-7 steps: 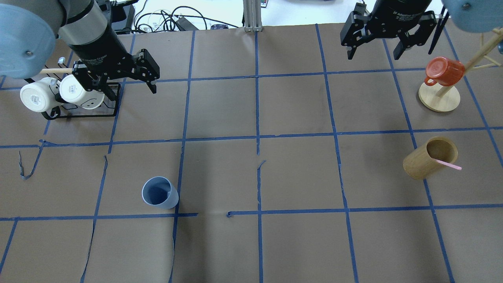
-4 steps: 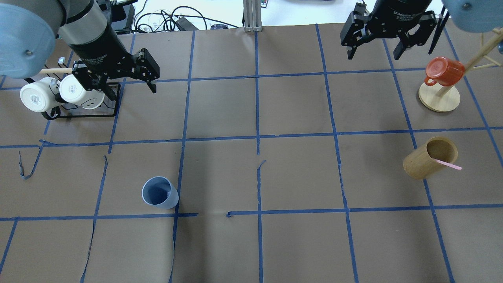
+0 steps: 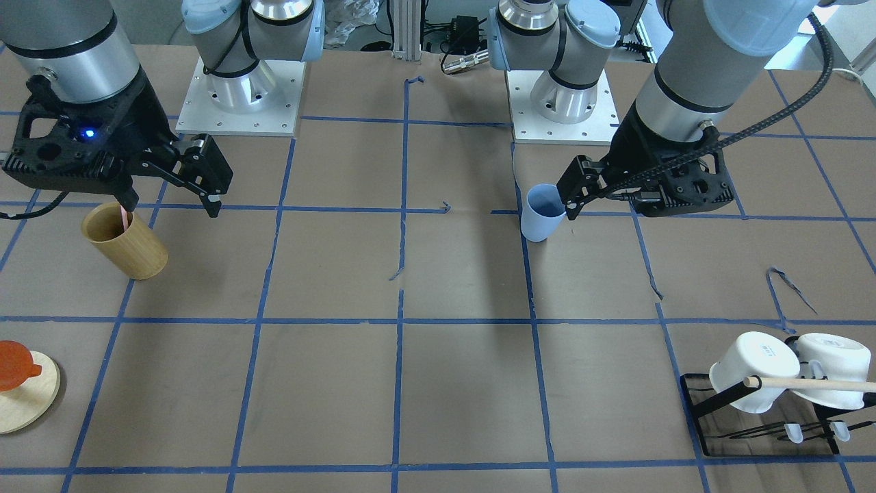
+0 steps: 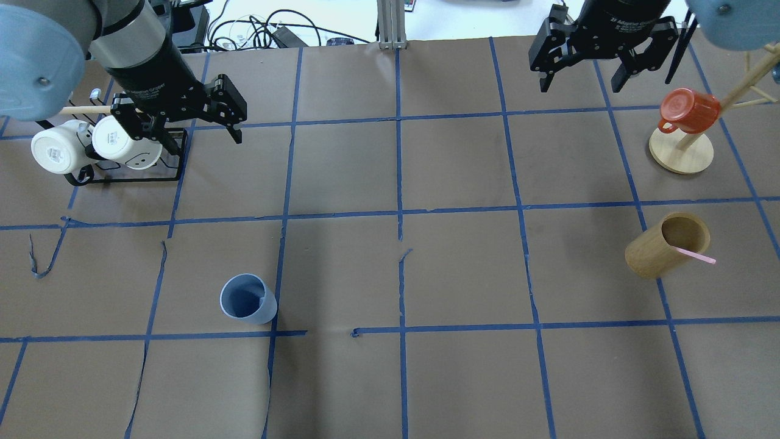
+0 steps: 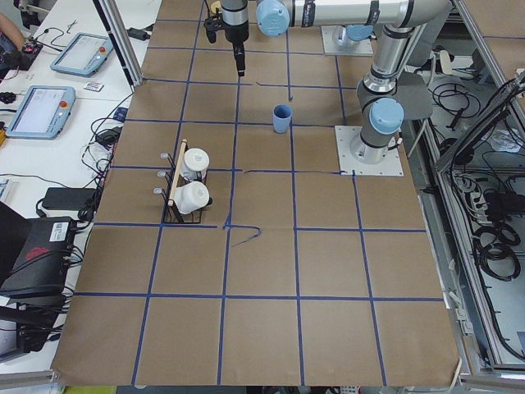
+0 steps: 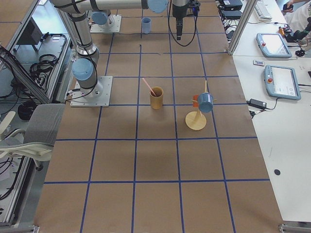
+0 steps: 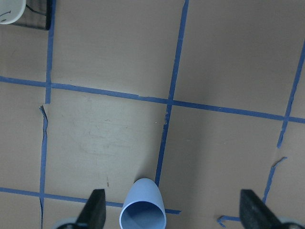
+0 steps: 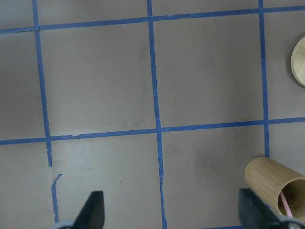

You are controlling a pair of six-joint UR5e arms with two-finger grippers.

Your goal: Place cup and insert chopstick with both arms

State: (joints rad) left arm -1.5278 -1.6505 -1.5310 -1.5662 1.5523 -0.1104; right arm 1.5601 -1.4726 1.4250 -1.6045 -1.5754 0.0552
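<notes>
Pretty much nothing's budged lately: left gripper (image 4: 190, 135) and right gripper (image 4: 579, 82) both hang spread wide, empty, cup (image 4: 247, 299) and chopstick (image 4: 694, 255) untouched, so no grab's started.

Cup (image 3: 543, 212) upright on the brown-paper table (image 3: 465, 383), right of centre, far half, on a blue tape line. Left gripper (image 3: 633, 198) hangs at the cup's right; one finger (image 3: 569, 198) overlaps the rim in this view, contact unreadable.

Right gripper (image 3: 170, 198) far left, fingers spread wide. Below it, a wooden cylinder (image 3: 126, 241) holds the chopstick (image 3: 124, 219).

Near left: red mug (image 3: 14, 365) over a round wooden base (image 3: 31, 397). Near right: two white mugs (image 3: 753, 373) on a black rack (image 3: 705, 404) with a dowel (image 3: 814, 385).
</notes>
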